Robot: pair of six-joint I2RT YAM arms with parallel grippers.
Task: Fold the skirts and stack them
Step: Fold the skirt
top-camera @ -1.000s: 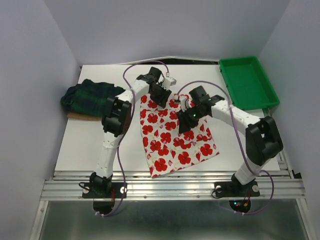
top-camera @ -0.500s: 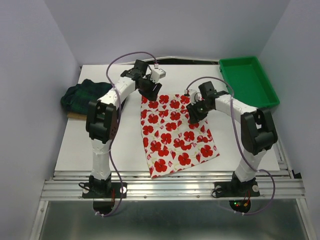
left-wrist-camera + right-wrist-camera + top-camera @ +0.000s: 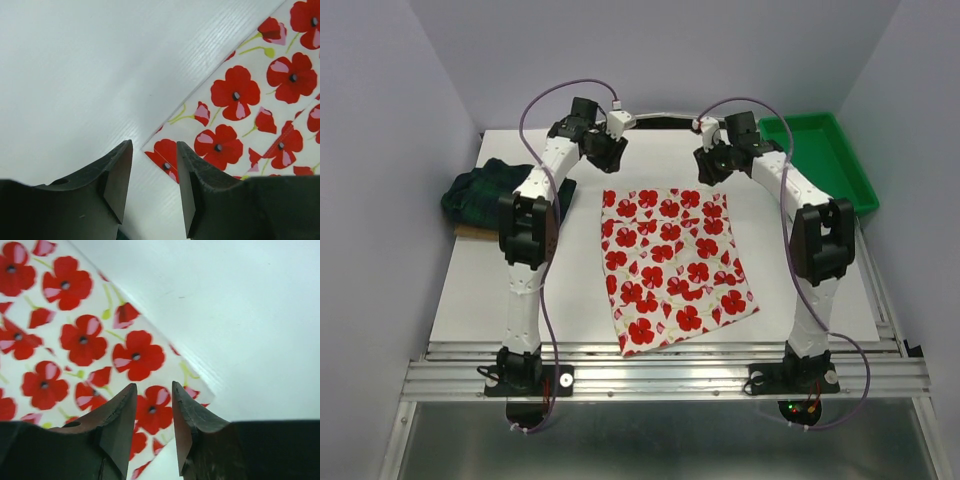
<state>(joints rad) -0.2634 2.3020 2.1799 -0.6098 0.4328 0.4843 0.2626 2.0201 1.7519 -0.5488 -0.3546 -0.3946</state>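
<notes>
Wrist views are showing my left fingers [image 3: 117, 182] and right fingers [image 3: 117, 427] part-open, empty, above poppy skirt [image 3: 235, 95]; only overhead is catching more than a bit of plaid skirt [image 3: 495, 195].

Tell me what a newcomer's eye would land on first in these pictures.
The white cloth skirt with red poppy flowers grabs the eye first, spread flat in the middle of the white table. The left gripper and right gripper, both open and empty, each hover by one far corner of it. The bright green plastic tray at the far right and the bunched dark green and navy plaid skirt at the far left frame the scene.
</notes>
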